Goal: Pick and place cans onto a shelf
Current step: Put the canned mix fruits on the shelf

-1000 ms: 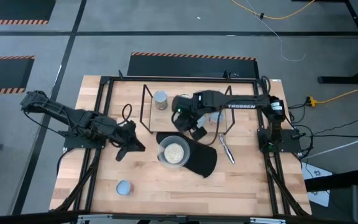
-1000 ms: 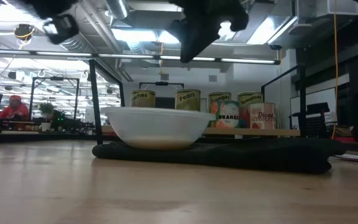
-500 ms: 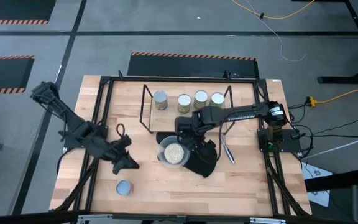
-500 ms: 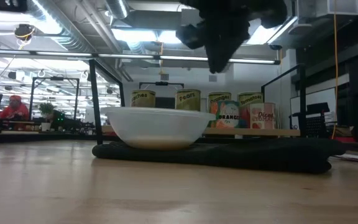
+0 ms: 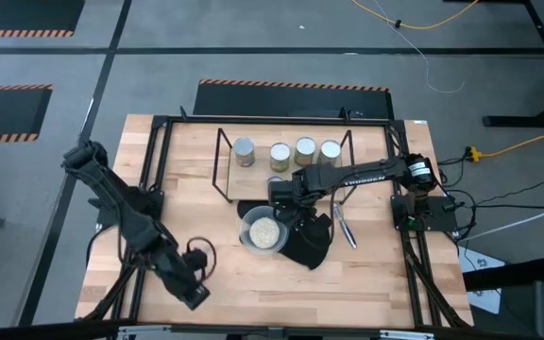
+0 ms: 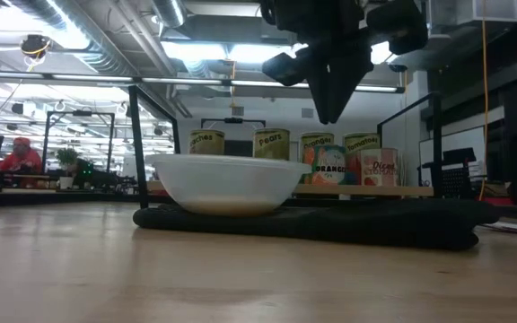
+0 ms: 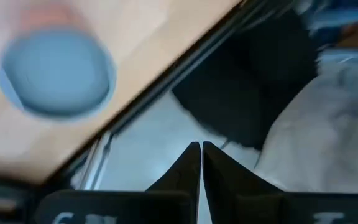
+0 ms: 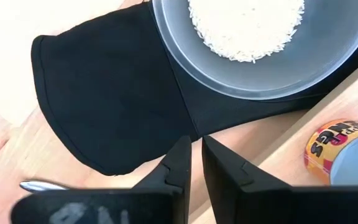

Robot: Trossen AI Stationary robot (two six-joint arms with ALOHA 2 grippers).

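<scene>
Several cans stand in the shelf (image 5: 221, 170): a row of tops (image 5: 280, 154) in the high view and labelled tins (image 6: 271, 142) in the low view. Another can (image 8: 347, 155) shows in the right wrist view. A blue-topped can (image 7: 58, 71) stands at the table's near left; in the high view my left arm hides it. My left gripper (image 7: 201, 149) is shut and empty beside it, at the table's near edge (image 5: 195, 293). My right gripper (image 8: 194, 146) hangs slightly open and empty, pointing down above the black mat (image 5: 286, 203), just near of the shelf.
A clear bowl of rice (image 5: 263, 231) sits on the black mat (image 5: 310, 246) at mid-table. A metal utensil (image 5: 345, 227) lies to the mat's right. Black frame rails (image 5: 149, 189) run along the table's sides. Bare wood lies at the near right.
My left gripper has swung from mid-left toward the table's near edge, over the blue-topped can, rolling as it went. My right gripper has come away from the shelf toward the near edge, over the bowl and mat, and sunk a little. The cans in the shelf now show uncovered.
</scene>
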